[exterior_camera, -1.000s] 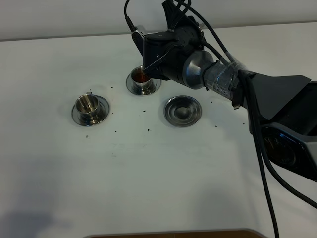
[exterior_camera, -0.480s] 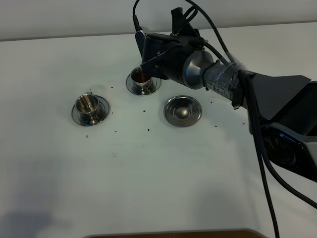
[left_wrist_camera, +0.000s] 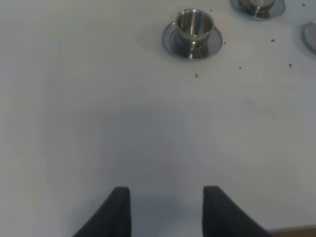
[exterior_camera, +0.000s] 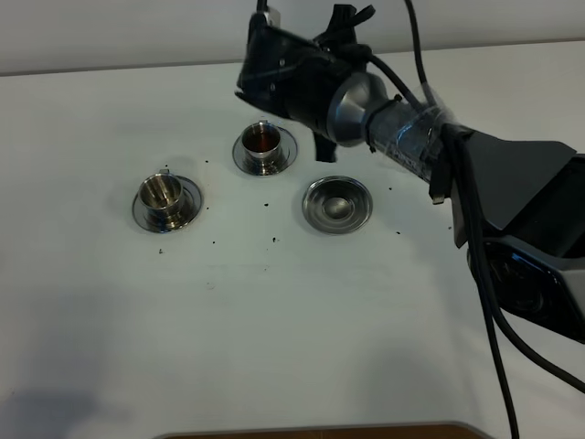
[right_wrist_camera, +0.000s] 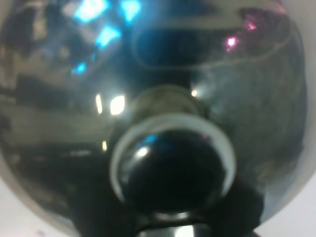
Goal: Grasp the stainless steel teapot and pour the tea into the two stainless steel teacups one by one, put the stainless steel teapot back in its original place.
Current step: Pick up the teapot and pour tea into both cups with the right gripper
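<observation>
Holding reddish tea [exterior_camera: 264, 139], far teacup [exterior_camera: 265, 156] (on saucer [exterior_camera: 289, 154]); teapot [right_wrist_camera: 168, 123] fills right wrist view.

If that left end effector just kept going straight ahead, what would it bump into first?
Most likely the bare table; the open left end effector points down at it. The empty teacup on its saucer lies farther on, slightly aside. Depth is unclear.

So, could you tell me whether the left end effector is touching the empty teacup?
Apart. The left wrist view shows bare table between the left end effector and the empty teacup.
</observation>
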Tool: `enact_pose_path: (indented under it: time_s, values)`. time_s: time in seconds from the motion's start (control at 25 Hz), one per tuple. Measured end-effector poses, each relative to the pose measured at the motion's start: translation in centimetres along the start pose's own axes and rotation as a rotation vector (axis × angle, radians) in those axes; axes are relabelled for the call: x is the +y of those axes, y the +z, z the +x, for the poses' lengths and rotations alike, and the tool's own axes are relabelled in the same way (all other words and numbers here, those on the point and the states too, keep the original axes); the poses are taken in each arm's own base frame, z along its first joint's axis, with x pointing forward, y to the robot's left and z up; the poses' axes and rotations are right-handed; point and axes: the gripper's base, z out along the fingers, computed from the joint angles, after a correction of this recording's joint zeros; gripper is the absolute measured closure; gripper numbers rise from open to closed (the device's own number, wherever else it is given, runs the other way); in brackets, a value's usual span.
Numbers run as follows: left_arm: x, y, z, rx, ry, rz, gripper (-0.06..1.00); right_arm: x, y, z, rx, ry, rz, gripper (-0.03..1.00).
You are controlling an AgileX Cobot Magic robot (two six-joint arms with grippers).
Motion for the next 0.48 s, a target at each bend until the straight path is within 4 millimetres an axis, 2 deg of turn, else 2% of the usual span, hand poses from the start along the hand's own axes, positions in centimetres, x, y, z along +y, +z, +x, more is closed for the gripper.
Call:
enact_pose_path:
  time_s: [0.28, 0.48]
  values:
    - [0.0, 0.0, 0.0, 0.0, 0.0, 0.0, 0.55, -0.9, -2.7, -1.0, -0.139, 0.316, -0.153, 0.78]
    - [0.0, 0.0, 0.0, 0.0, 0.0, 0.0, 0.55, -1.5, -4.5, -0.6, -0.178, 0.473, -0.239, 0.78]
